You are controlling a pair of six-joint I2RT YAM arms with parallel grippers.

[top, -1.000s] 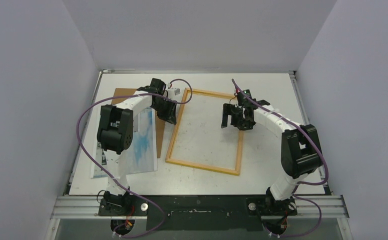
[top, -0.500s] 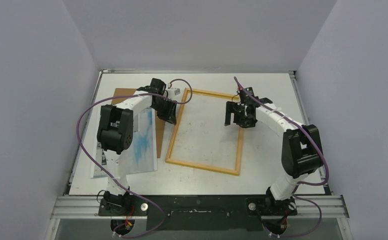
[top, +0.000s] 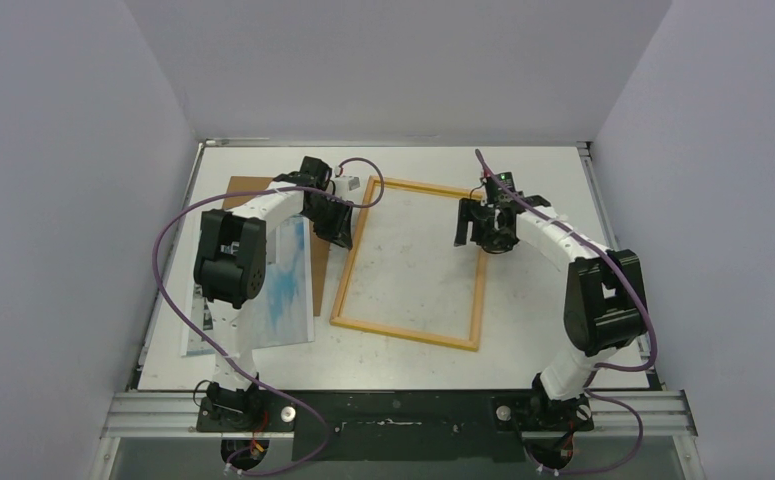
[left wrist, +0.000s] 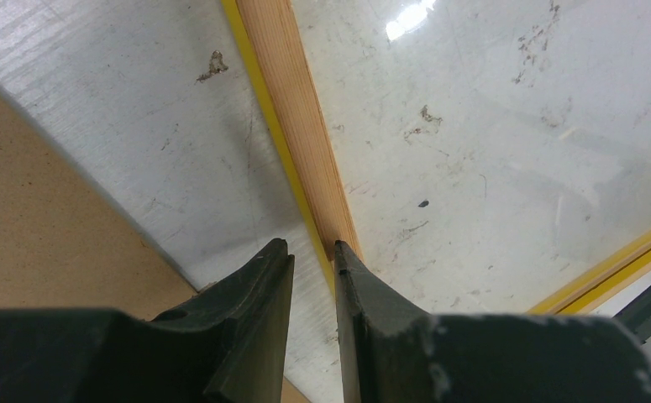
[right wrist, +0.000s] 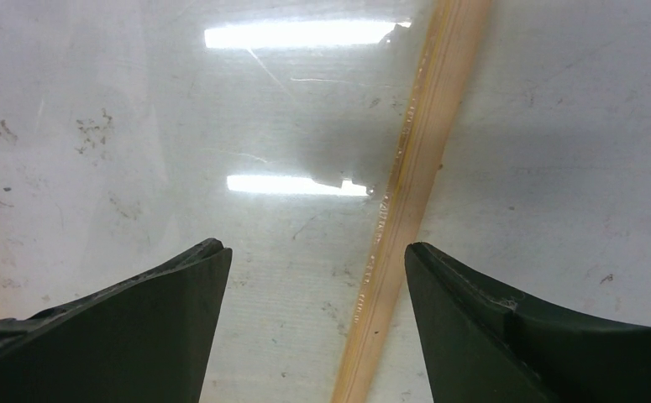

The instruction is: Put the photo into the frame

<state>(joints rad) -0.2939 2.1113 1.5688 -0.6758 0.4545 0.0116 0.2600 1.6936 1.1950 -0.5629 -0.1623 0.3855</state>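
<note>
The frame (top: pixel 351 262) lies flat on the table with its pale wood back up. Its yellow edge shows in the left wrist view (left wrist: pixel 267 109). My left gripper (top: pixel 338 230) is down at the frame's left rail. Its jaws (left wrist: pixel 312 256) stand a narrow gap apart with nothing between them, and the right fingertip (left wrist: pixel 344 252) is over the rail. My right gripper (top: pixel 476 237) is wide open above the frame's right rail (right wrist: pixel 406 193), which runs between the fingers (right wrist: pixel 309 285). The photo (top: pixel 281 290) lies picture up at the left, partly under my left arm.
The brown fibreboard backing panel (top: pixel 251 188) lies under and behind the photo, and shows at the left of the left wrist view (left wrist: pixel 36 201). The enclosure walls stand close on the left, right and far sides. Purple cables loop off both arms.
My right gripper has moved right and slightly away, still over the right rail. The left arm, frame and photo have not moved.
</note>
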